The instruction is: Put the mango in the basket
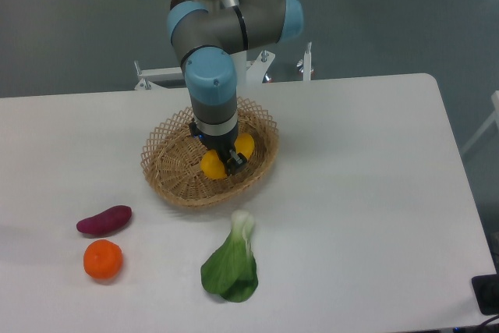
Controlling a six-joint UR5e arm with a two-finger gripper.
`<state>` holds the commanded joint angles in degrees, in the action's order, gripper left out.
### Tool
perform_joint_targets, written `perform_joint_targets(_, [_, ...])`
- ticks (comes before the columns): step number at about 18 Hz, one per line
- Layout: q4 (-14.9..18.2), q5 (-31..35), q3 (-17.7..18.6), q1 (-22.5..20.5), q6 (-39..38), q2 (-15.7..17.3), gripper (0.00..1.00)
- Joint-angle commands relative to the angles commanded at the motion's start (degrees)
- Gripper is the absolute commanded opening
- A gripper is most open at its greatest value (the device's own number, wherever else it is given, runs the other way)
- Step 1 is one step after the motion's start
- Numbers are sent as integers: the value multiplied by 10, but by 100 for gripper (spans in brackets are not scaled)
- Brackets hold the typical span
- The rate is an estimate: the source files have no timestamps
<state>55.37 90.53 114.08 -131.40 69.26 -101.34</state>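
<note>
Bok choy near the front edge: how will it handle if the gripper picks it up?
The bok choy looks floppy: broad thin green leaves would likely sag or crush. Its pale stem end looks firmer, probably the better grasp. Lying flat, it seems unlikely to roll, unlike the round orange.

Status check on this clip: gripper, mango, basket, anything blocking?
Gripper shut on mango, over the basket interior. Mango not released yet. Nothing blocking; bok choy, orange, sweet potato lie outside.

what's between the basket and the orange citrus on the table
Only the purple sweet potato lies near that line from the basket to the orange; otherwise bare table.
</note>
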Motion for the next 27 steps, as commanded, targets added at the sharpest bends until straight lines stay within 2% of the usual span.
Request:
perform_joint_targets(6, [0, 0, -1, 0, 7, 4, 80])
perform_joint_targets(7, [0, 0, -1, 0, 7, 5, 84])
perform_joint_targets(9, [1, -1, -2, 0, 6, 5, 100])
perform_joint_targets(12, [0, -4, -4, 0, 4, 6, 100])
perform_joint_targets(16, [0, -3, -25, -4, 2, 1, 100])
perform_joint_targets(22, [2, -1, -62, -65, 9, 0, 100])
perform_joint_targets(27, [3, -1, -112, -101, 19, -43, 100])
